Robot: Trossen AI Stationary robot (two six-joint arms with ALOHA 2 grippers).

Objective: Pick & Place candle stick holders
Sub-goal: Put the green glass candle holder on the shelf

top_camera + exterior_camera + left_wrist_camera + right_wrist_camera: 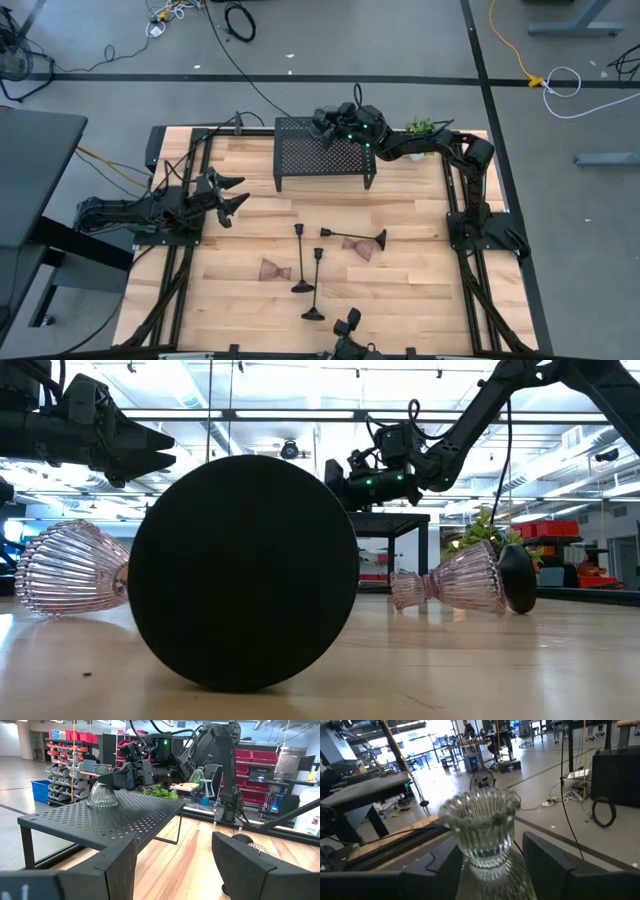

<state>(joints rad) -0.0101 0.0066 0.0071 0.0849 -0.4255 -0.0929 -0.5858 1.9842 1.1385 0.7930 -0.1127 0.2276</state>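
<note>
A clear greenish glass holder [102, 795] stands upright on its base on the black mesh rack [325, 158], near the rack's far edge. My right gripper [490, 862] is open above the rack. Its fingers stand on either side of the holder's waist [487, 852], with a gap showing beside one finger. Three black stems [298, 260] [316, 285] [355, 235] and two pinkish glass holders [275, 270] [357, 248] lie on their sides on the table. My left gripper [235, 196] is open and empty above the table's left part, left of the rack.
A small green plant [422, 127] stands at the far edge, right of the rack. The round base of one stem [245, 570] fills the middle of the low view. Bare wood lies between the rack and the lying holders.
</note>
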